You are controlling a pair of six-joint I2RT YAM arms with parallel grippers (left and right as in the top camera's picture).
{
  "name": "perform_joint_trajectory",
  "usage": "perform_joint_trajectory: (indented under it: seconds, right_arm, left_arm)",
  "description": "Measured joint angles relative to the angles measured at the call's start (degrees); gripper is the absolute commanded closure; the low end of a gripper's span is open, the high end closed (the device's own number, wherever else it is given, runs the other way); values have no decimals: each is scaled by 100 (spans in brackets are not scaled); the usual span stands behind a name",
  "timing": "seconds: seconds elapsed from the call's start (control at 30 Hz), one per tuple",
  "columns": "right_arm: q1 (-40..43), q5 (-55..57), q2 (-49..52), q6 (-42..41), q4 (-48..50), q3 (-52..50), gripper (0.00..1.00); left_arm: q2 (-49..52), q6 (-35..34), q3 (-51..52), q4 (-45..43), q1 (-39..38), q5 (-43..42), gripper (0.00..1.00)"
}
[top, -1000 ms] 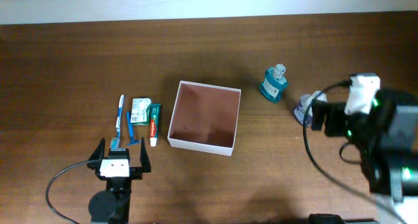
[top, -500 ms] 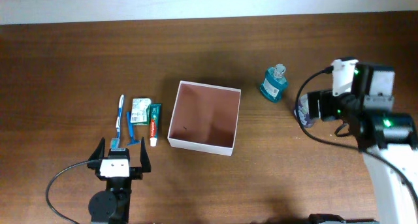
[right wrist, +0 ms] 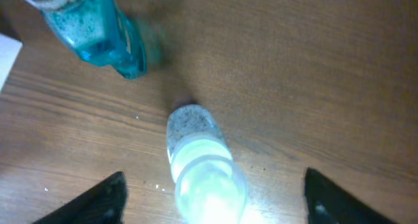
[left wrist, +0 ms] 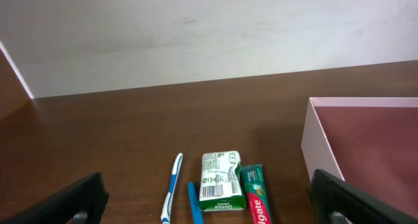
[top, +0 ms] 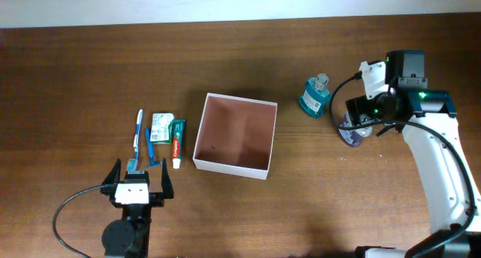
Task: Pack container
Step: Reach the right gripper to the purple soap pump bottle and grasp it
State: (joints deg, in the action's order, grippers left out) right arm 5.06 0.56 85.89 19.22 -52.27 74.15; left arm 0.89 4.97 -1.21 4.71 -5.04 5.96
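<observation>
The container [top: 229, 166], a shallow white-walled box with a pinkish-brown floor, sits mid-table with nothing in it. My right gripper [top: 353, 127] hangs over a small clear bottle with a pale cap [top: 350, 133]. In the right wrist view that small bottle [right wrist: 202, 165] stands between the fingers of my right gripper [right wrist: 215, 208], which is open, with a gap on each side. A teal bottle [top: 316, 97] stands just left of it. My left gripper [top: 139, 184] rests open at the front left, nothing between its fingers.
A toothbrush [top: 138, 130], a blue razor [top: 152, 149], a green soap pack [top: 161, 125] and a toothpaste tube [top: 178, 141] lie in a row left of the container. The left wrist view shows the soap pack [left wrist: 221, 181] and the container's wall [left wrist: 319, 142].
My right arm has swung in from the right edge and come down over the small clear bottle. The left arm and the other things have not moved.
</observation>
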Motion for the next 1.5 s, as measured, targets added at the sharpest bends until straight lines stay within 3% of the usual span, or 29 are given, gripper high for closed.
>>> perform_joint_trajectory:
  seconds: [0.2, 0.57, 0.97, 1.1, 1.5]
  right_arm:
    - [317, -278, 205, 26, -44, 2, 30]
    - [605, -997, 258, 44, -46, 2, 42]
    - [605, -1106, 442, 96, -74, 2, 64]
    - [605, -1141, 442, 105, -118, 2, 76]
    - [603, -1211, 466, 46, -605, 221, 91]
  left_arm:
    - [0, 0, 0, 0, 0, 0, 0]
    - [0, 0, 0, 0, 0, 0, 1]
    - [0, 0, 0, 0, 0, 0, 1]
    - [0, 0, 0, 2, 0, -2, 1]
    - [0, 0, 0, 0, 0, 0, 1]
